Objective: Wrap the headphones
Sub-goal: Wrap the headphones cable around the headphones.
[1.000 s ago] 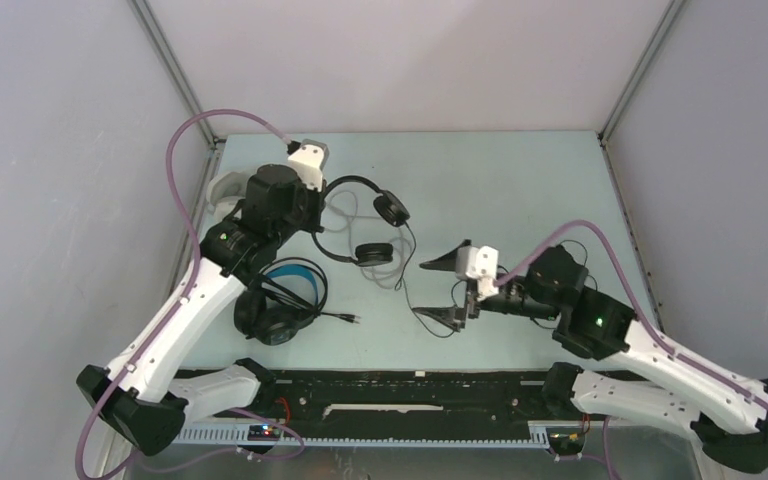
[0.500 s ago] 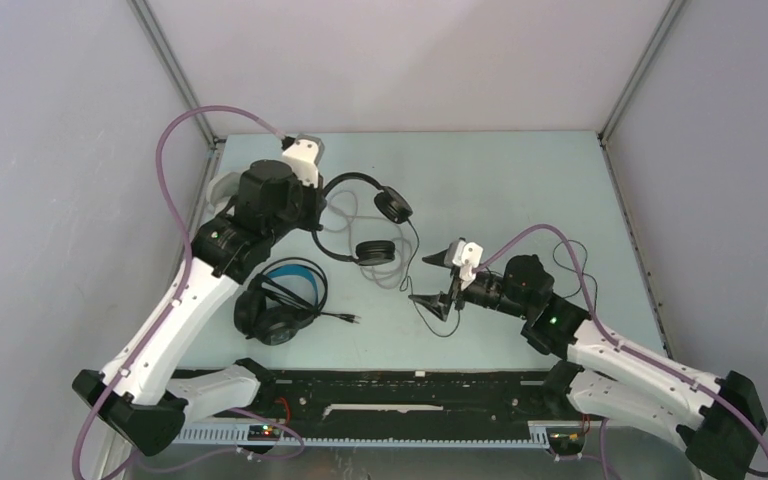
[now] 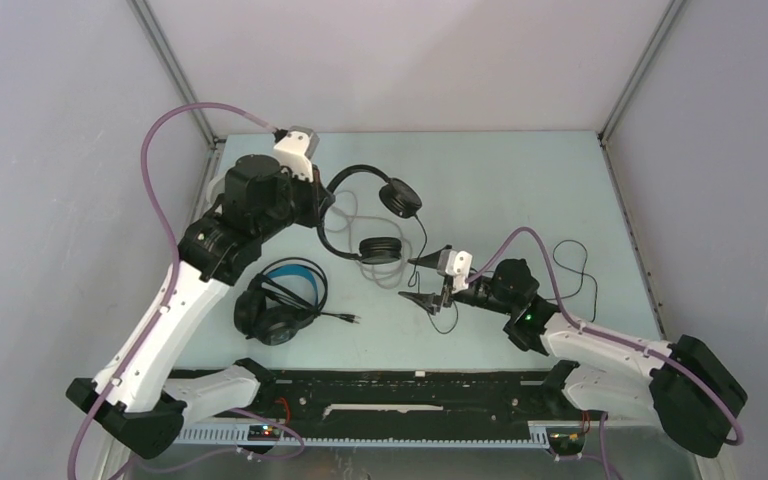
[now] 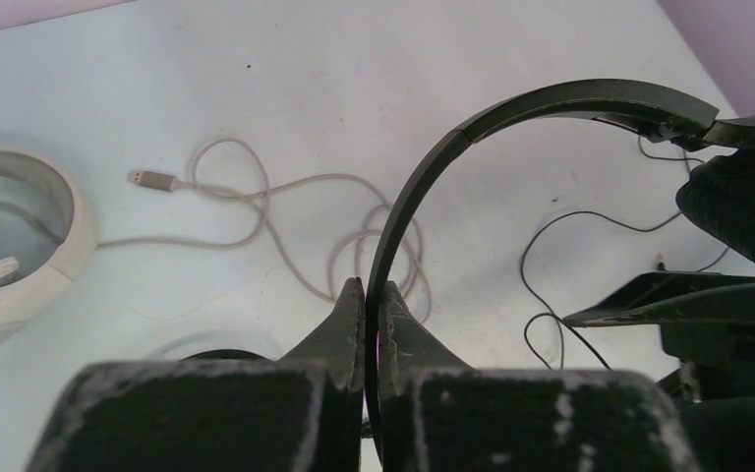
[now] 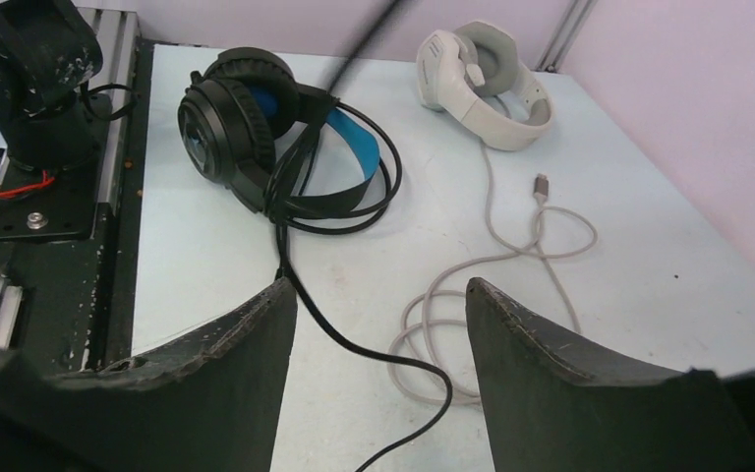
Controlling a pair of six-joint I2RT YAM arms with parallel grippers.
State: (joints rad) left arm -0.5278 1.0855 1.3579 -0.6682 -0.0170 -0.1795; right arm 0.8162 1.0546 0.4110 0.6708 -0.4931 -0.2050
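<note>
three headsets: two lie on the pale table (image 3: pixel 520 180), one is held up by the left gripper, cords loose
thin black on-ear pair (image 3: pixel 365 215): upper middle of the top view; one cup lies flat, the other is tilted up, and the headband arches left into the left gripper
left gripper (image 4: pixel 366 295): fingers pinched together on that thin headband, which rises to the upper right of the left wrist view
right gripper (image 3: pixel 422 280): centre of the top view, well above the table, jaws well apart, nothing gripped
black pair with blue headband (image 3: pixel 280 300): lower left of the top view, on its side
black cord (image 5: pixel 354 344): hanging from the thin black pair, seen between the open fingers in the right wrist view; not held
white over-ear pair (image 5: pixel 482 79): top of the right wrist view
grey cable (image 5: pixel 541 231): looped just below the white pair, plug end free
</note>
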